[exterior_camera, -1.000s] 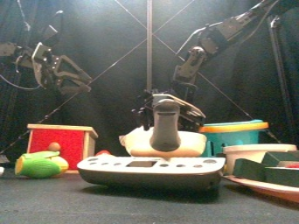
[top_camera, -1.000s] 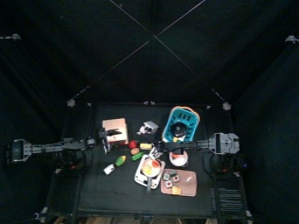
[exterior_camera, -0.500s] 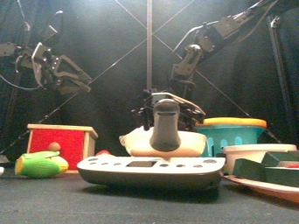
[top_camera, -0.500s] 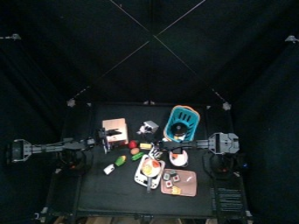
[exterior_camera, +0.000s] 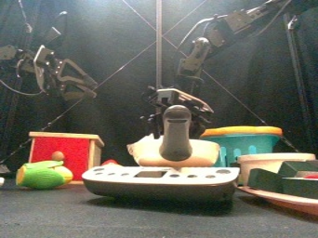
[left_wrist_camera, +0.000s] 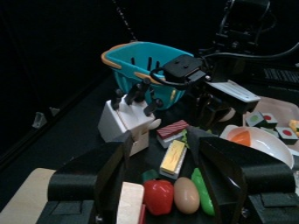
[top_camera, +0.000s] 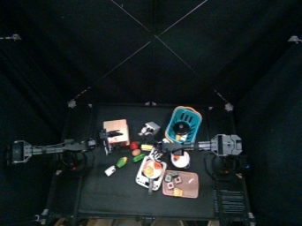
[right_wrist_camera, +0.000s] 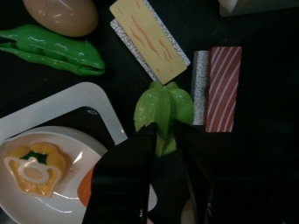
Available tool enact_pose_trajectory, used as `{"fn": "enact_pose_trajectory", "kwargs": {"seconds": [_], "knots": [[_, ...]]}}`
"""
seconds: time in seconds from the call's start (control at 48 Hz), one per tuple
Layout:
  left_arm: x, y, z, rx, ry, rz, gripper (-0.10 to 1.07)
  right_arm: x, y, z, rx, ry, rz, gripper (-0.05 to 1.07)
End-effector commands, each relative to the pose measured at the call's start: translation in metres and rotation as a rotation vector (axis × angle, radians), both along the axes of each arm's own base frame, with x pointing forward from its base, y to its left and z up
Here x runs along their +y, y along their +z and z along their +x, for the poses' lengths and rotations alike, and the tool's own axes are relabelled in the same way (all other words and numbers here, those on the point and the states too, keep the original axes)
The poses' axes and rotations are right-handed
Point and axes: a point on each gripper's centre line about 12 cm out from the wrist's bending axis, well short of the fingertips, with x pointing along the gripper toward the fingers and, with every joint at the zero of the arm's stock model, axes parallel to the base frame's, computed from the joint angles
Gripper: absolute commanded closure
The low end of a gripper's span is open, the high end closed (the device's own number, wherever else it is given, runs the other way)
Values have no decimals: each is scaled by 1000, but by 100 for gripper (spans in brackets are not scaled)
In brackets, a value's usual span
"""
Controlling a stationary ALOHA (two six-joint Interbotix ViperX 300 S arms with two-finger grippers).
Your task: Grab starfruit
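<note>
while the right tool [right_wrist_camera: 163, 140] is clamped on the green starfruit [right_wrist_camera: 163, 109], the fruit sits between its jaws above the counter [right_wrist_camera: 70, 79]. around it: yellow cheese slice [right_wrist_camera: 149, 37] at 12 o'clock, red-and-grey strip [right_wrist_camera: 218, 87] at 3, white plate [right_wrist_camera: 59, 153] at 8. left tool [left_wrist_camera: 163, 171] parked, jaws apart, holding nothing.

The starfruit [right_wrist_camera: 163, 112], a small glossy green piece with ridged lobes fanning out from a narrow end, sits pinched at that narrow end between two black jaws, its lobes spreading toward twelve o'clock in the right wrist view, above the dark table.
</note>
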Motion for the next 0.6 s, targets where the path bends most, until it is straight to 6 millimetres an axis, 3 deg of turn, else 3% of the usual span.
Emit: {"fn": "enact_pose_trajectory", "kwargs": {"seconds": [0.0, 0.417, 0.583], "knots": [[0, 4, 2, -15, -1, 5, 9, -1, 34, 1, -86, 1, -14, 38], [1, 4, 2, -14, 1, 3, 9, 0, 32, -4, -88, 17, -30, 36], [1, 4, 2, -13, 1, 4, 9, 3, 22, -5, -117, 42, -39, 22]]}}
